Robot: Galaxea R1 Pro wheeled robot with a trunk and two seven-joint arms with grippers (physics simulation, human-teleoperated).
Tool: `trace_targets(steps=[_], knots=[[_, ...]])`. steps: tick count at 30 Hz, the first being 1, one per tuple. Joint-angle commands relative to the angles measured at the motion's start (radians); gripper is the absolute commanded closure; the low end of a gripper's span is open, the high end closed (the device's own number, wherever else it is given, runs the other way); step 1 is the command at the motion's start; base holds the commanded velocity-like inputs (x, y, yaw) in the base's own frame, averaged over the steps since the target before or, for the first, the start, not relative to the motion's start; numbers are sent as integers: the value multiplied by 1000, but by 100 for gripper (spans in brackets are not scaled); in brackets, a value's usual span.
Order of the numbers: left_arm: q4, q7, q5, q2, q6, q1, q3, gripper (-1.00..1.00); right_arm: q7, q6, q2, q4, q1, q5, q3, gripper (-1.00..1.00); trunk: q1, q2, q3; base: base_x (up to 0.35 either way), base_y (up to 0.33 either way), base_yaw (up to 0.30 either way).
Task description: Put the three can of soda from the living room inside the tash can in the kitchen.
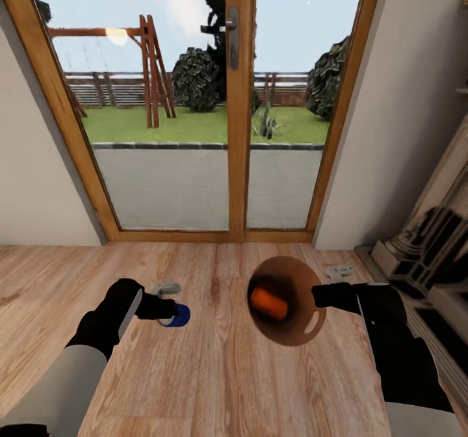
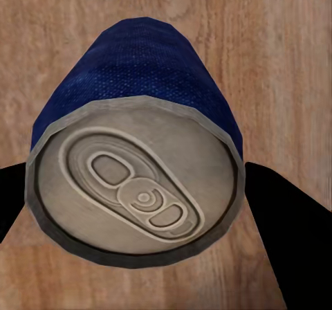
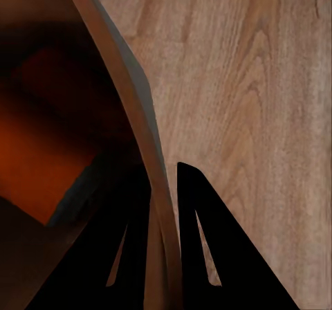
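My left gripper [image 1: 174, 313] is shut on a dark blue can of soda [image 1: 179, 315], held above the wood-plank floor. In the left wrist view the blue can [image 2: 138, 151] shows its pale top with the pull tab between the two black fingers [image 2: 283, 227]. My right gripper [image 1: 316, 296] is shut on the rim of the tash can [image 1: 305, 333], a round bin with a brown inside. An orange can of soda [image 1: 269, 302] lies inside it. The right wrist view shows the bin's rim [image 3: 131, 95] pinched between the fingers [image 3: 200, 241], with the orange can [image 3: 34, 158] inside.
Wood-framed glass doors [image 1: 239, 105] stand straight ahead with a garden beyond. Pale walls flank them. A pale fireplace surround [image 1: 429, 242] stands at the right. Open wood-plank floor [image 1: 214, 372] lies below both arms.
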Motion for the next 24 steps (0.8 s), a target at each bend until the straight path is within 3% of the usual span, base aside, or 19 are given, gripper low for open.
trace_targets(steps=[1,4,5,9,12,13,15,17,18,20,21,24], knots=[[-3,-24,-1,3,0,-2,0,100,6,7,-1,1,-1,-27,1,100,0,0,0,0,0,0],[-26,-144,-1,32,0,-11,0,100,7,7,-11,27,-4,-7,2,100,0,0,0,0,0,0],[-53,-217,-2,54,0,-16,0,100,7,7,-17,54,-5,12,1,100,0,0,0,0,0,0],[-128,-297,-1,81,0,-18,0,100,7,7,-20,99,-9,28,1,100,0,0,0,0,0,0],[-241,-398,-2,108,0,-19,0,100,6,7,-24,145,-32,36,1,100,0,0,0,0,0,0],[-286,-477,-2,139,0,-19,0,100,6,7,-29,166,-47,39,1,100,0,0,0,0,0,0],[-297,-524,-1,150,0,-20,0,100,6,7,-30,177,-52,40,1,100,0,0,0,0,0,0],[-308,-612,-1,161,0,-20,0,100,6,7,-31,195,-58,40,1,100,0,0,0,0,0,0],[-323,-733,-2,168,0,-21,0,100,6,7,-30,215,-72,40,14,100,0,0,0,0,0,0],[-337,-801,-1,171,0,-21,0,100,6,7,-30,225,-80,40,40,100,0,0,0,0,0,0],[-331,-806,12,176,-5,-23,-3,100,7,-7,-25,231,-77,70,45,100,0,0,0,0,0,0],[-326,-822,17,184,-22,-23,-2,100,7,-8,-24,236,-77,73,54,100,0,0,0,0,0,0]])
